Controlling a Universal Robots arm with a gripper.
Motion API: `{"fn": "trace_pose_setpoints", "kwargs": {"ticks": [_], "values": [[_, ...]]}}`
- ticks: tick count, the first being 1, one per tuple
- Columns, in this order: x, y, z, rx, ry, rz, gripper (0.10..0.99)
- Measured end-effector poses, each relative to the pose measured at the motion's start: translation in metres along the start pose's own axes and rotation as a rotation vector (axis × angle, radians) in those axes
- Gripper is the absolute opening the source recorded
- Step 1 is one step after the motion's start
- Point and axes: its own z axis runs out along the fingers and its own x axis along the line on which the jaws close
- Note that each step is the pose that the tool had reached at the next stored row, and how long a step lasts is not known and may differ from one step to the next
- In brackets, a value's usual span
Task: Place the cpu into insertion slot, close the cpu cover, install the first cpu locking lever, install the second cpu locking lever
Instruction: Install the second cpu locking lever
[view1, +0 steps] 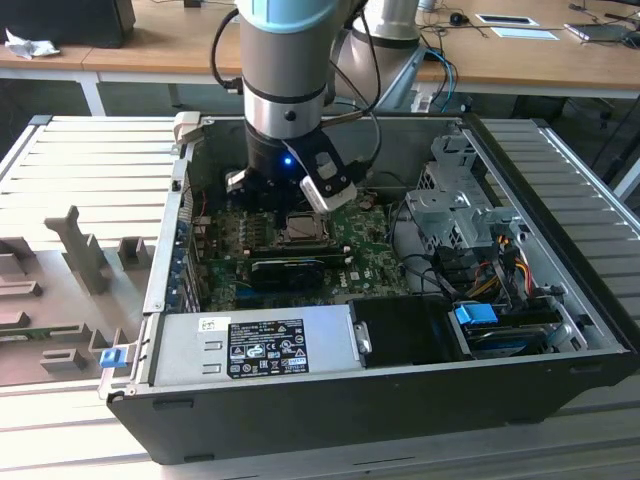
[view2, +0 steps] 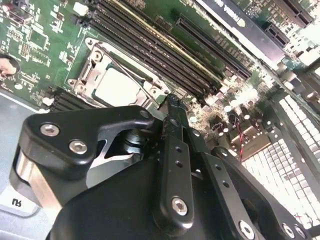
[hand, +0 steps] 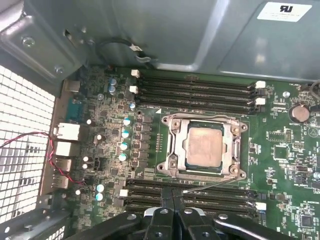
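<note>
Sitting in the insertion slot (hand: 202, 147): cpu (hand: 204, 145), cpu cover (hand: 172, 145) down around it. Gripper (hand: 173, 200) fingers closed, empty, above memory slots beside the cpu socket.

The robot's thick cylindrical silver-grey arm (view1: 283, 60) carried a pale blue band at its upper joint and a black collar lower down, where a small blue light (view1: 287, 160) glowed. Black cables (view1: 372, 95) looped beside it. A white-and-grey camera block (view1: 322, 183) sat at the wrist. The matte black end effector (view2: 170, 107) had angular linkage plates fastened with silver hex-socket screws (view2: 50, 130).
</note>
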Motion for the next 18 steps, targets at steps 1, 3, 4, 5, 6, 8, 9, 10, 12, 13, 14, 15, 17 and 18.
{"fn": "trace_pose_setpoints", "kwargs": {"ticks": [1, 3, 4, 5, 6, 8, 9, 10, 12, 13, 14, 15, 17, 18], "values": [[-0.0019, -0.0002, 0.0001, 0.000, 0.0001, 0.000, 0.106], [-0.0095, -0.0012, 0.0016, -0.001, 0.0026, 0.001, 0.106], [-0.0120, -0.0016, 0.0023, -0.001, 0.0034, 0.001, 0.106], [-0.0150, -0.0021, 0.0036, -0.002, 0.0042, 0.001, 0.106], [-0.0179, -0.0026, 0.0050, -0.002, 0.0048, 0.001, 0.106], [-0.0190, -0.0035, 0.0094, -0.002, 0.0051, 0.001, 0.106], [-0.0178, -0.0040, 0.0129, -0.002, 0.0051, 0.001, 0.106], [-0.0148, -0.0043, 0.0160, -0.002, 0.0051, 0.001, 0.106], [-0.0097, -0.0050, 0.0229, -0.003, 0.0050, 0.001, 0.106], [-0.0088, -0.0052, 0.0248, -0.003, 0.0051, 0.001, 0.106], [-0.0080, -0.0055, 0.0267, -0.003, 0.0050, 0.001, 0.106], [-0.0079, -0.0058, 0.0287, -0.004, 0.0049, 0.001, 0.106], [-0.0079, -0.0065, 0.0325, -0.005, 0.0048, 0.001, 0.106], [-0.0078, -0.0067, 0.0338, -0.007, 0.0047, 0.001, 0.106]]}}
